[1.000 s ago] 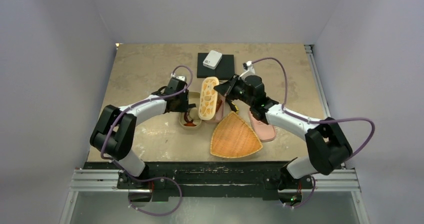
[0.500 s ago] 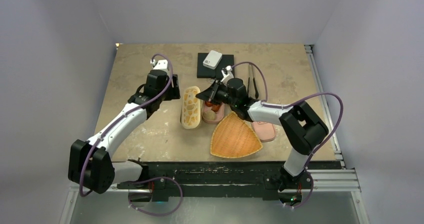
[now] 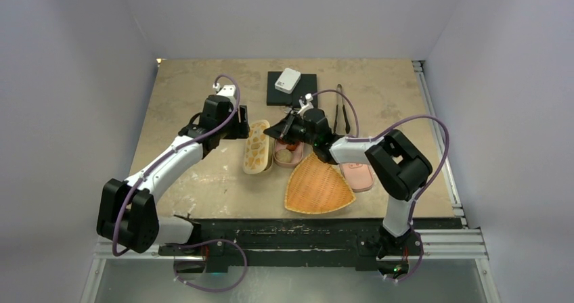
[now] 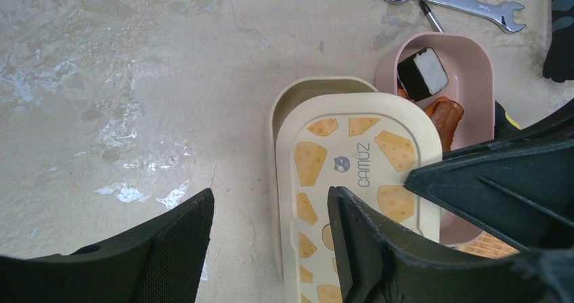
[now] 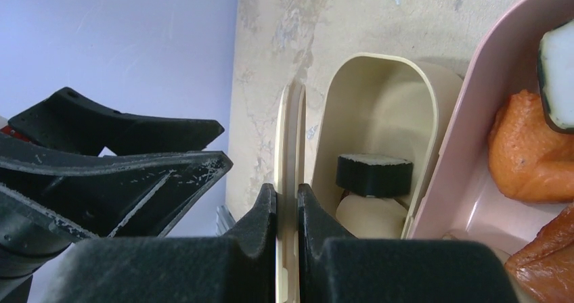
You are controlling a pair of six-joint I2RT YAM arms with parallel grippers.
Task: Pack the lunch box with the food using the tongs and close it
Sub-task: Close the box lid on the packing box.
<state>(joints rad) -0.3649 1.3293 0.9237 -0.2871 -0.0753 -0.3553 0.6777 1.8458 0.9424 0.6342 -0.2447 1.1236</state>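
Right end effector (image 5: pixel 287 196) pinching lid (image 4: pixel 352 174) rim; left end effector (image 4: pixel 267 212) open, empty. Lid thin, stiff, light, probably slick: grip edge mid-length, else pivots over box (image 4: pixel 318 88).

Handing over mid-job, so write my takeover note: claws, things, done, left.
Left claw: open, empty, at the cream oval lunch box.
Right claw: shut on the cheese-patterned cream lid, tilted over that box.
Done: toy food sits in it and in the pink oval box alongside; slim dark tongs lie on the table.
Left: seat the lid; pink box uncovered.
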